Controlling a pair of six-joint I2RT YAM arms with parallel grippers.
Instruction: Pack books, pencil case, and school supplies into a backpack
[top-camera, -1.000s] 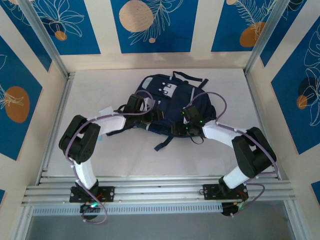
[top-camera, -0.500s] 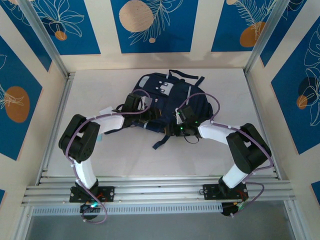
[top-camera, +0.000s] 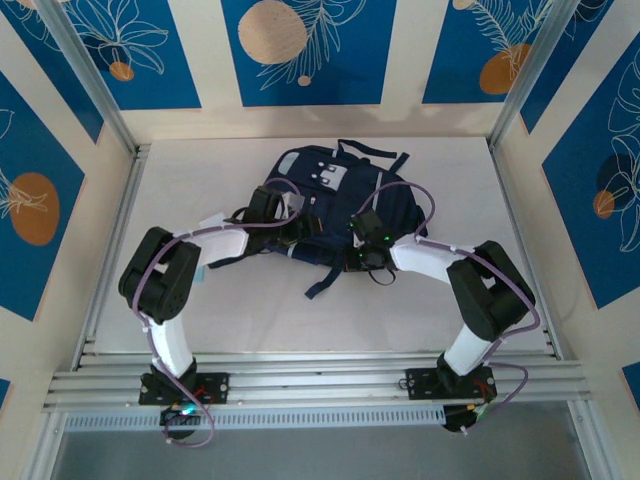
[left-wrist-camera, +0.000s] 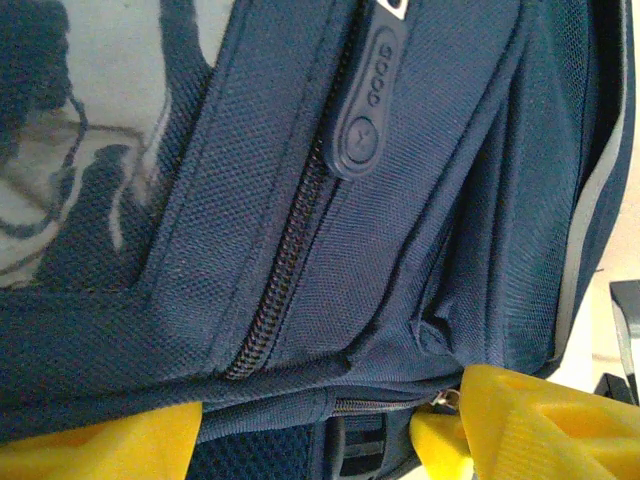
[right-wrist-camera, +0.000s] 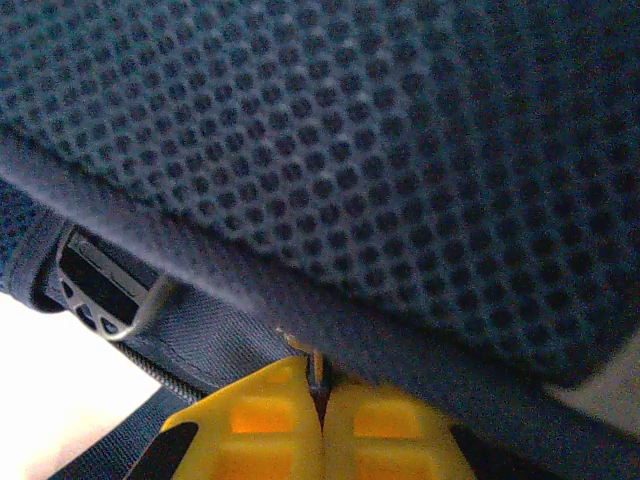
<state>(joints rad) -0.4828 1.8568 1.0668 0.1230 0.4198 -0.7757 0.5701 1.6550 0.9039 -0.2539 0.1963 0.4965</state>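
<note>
The navy backpack (top-camera: 335, 195) lies in the middle of the table, its white patches facing up. My left gripper (top-camera: 303, 228) is at its near left edge. In the left wrist view its yellow fingers (left-wrist-camera: 540, 420) are open at the bag's lower edge below a zip, close to a rubber zip tab (left-wrist-camera: 365, 110). My right gripper (top-camera: 362, 256) is at the near edge. In the right wrist view it (right-wrist-camera: 322, 385) is shut on a small metal zipper pull (right-wrist-camera: 316, 368) under the bag's mesh panel (right-wrist-camera: 400, 150). Books, pencil case and school supplies are out of view.
A dark strap (top-camera: 322, 284) trails from the bag toward the near edge. Patterned walls with metal posts (top-camera: 90, 80) enclose the table on three sides. An aluminium rail (top-camera: 320, 380) runs along the front by the arm bases.
My right gripper has closed on the zipper pull at the bag's near edge. The backpack has shifted slightly left. The left arm has held still.
</note>
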